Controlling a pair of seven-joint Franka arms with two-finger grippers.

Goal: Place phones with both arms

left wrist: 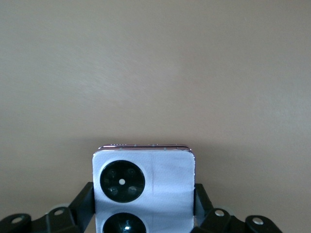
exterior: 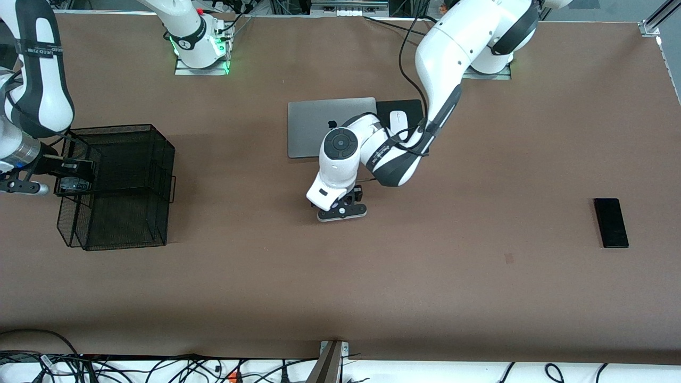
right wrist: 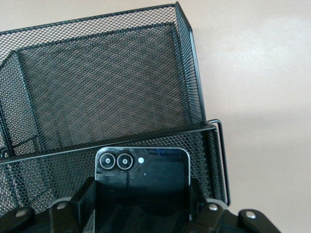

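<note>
Right wrist view: glossy square black phone (right wrist: pixel 142 177) over wire-mesh basket (right wrist: pixel 97 87).

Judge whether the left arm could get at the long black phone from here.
Probably not yet: the left gripper is shut on the lilac-white phone. The long black phone lies alone on open table, nothing around it.

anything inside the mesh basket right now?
The mesh basket shows only bare mesh in its compartments. The right gripper holds the black folded phone at its rim; what lies under the phone is hidden.
</note>
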